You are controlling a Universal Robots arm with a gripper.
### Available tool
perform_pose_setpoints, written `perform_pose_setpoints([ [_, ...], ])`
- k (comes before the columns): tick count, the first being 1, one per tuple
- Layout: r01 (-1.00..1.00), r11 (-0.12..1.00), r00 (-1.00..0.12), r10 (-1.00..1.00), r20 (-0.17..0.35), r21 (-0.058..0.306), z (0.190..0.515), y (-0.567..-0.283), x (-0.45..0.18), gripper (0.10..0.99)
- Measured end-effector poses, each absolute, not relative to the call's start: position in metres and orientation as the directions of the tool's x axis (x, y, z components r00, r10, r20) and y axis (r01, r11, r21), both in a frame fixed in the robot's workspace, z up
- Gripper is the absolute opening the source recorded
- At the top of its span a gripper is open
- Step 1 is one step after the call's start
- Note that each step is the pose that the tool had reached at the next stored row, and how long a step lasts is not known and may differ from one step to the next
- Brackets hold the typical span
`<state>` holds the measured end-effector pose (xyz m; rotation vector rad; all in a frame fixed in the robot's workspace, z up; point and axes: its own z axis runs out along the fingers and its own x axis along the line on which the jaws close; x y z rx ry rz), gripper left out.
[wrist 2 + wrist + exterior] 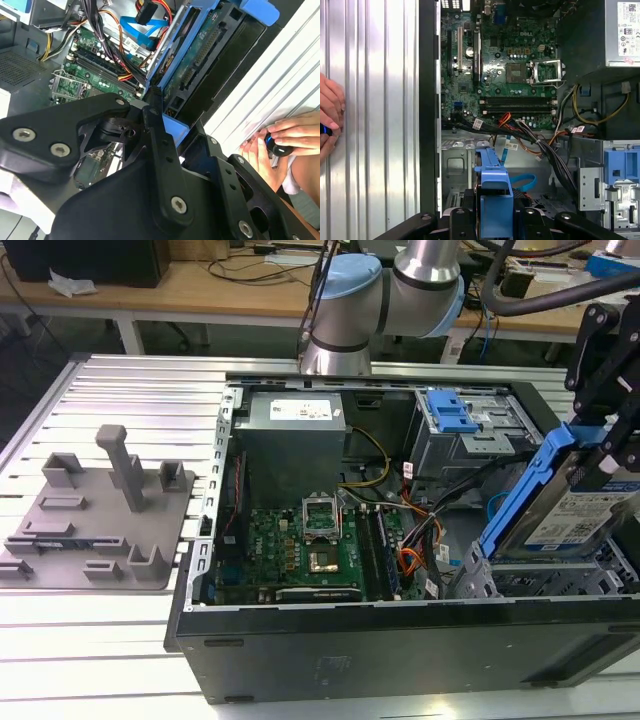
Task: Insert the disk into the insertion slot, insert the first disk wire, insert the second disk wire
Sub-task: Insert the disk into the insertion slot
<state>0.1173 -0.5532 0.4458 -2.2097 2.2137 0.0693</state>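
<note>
The claw [604,445] clamps the disk [570,515] by its blue-framed edges, tilted above the insertion slot [545,580], 3 o'clock from the motherboard [300,550]. I judge it rigid, fairly heavy and shock-sensitive.

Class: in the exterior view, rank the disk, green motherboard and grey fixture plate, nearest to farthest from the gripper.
1. the disk, in the gripper, exterior view's right.
2. green motherboard, inside the case.
3. grey fixture plate, exterior view's far left.
</note>
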Motion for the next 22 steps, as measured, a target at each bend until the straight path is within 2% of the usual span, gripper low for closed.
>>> perform_pose_setpoints([
  [19,-1.000,0.000,-0.001,-0.999,-0.040,0.027,0.411,-0.554,0.117,0.376],
  [20,-1.000,0.000,-0.001,-0.999,-0.040,0.027,0.410,-0.554,0.117,0.435],
  [21,-1.000,0.000,-0.001,-0.999,-0.040,0.027,0.408,-0.554,0.117,0.557],
  [22,-1.000,0.000,-0.001,-0.999,-0.040,0.027,0.408,-0.554,0.117,0.557],
])
